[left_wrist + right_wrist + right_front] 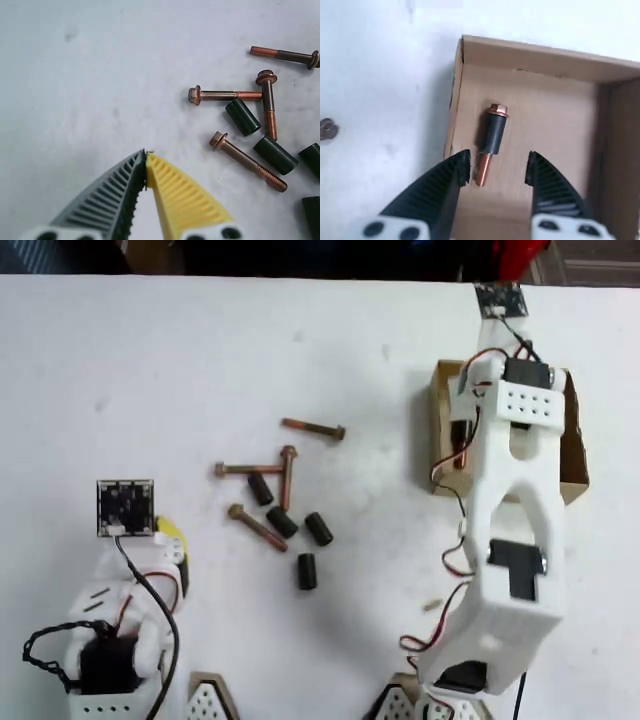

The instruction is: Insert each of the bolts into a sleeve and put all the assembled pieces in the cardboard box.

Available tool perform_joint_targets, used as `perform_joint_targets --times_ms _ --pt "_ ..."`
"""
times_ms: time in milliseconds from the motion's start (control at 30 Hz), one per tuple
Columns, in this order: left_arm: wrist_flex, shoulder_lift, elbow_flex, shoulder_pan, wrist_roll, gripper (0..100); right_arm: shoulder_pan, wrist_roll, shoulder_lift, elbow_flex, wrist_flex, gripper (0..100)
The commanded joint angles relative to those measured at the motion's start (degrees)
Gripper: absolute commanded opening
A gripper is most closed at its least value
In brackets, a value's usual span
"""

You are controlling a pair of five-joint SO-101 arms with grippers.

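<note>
The white table (150, 360) is faintly marked. The right gripper (497, 167) gapes over the cardboard box (530, 55), with a sleeved bolt (492, 135) lying beneath the gap. The left gripper (145, 156) is closed and empty, with loose bolts (225, 95) and sleeves (243, 117) near its side.

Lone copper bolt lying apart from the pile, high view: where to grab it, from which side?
Take the copper-coloured flanged bolt mid-shank, straight down from above, jaws crosswise to its axis. It lies flat on the white table, clear of the other bolts and black cylindrical sleeves, so both flanks are free; the wider head would likely slip.
</note>
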Motion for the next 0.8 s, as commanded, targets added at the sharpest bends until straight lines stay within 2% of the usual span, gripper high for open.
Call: perform_joint_targets --times_ms 0,333,567,767 --pt "-1.4 -0.2 -0.4 -0.4 -0.5 2 -2.9 0.6 -8.6 -2.5 3.5 16.2" --pt "-1.1 -0.2 -0.4 -0.4 -0.5 2 -14.5 0.4 -21.0 -2.5 14.6 16.2" --pt "-1.1 -0.2 -0.7 -0.6 -0.5 2 -21.8 0.4 -22.9 -2.5 21.4 16.2" --pt "-1.1 -0.2 -1.8 -7.7 -0.5 2 -28.3 0.9 -23.1 0.8 23.5 16.3"
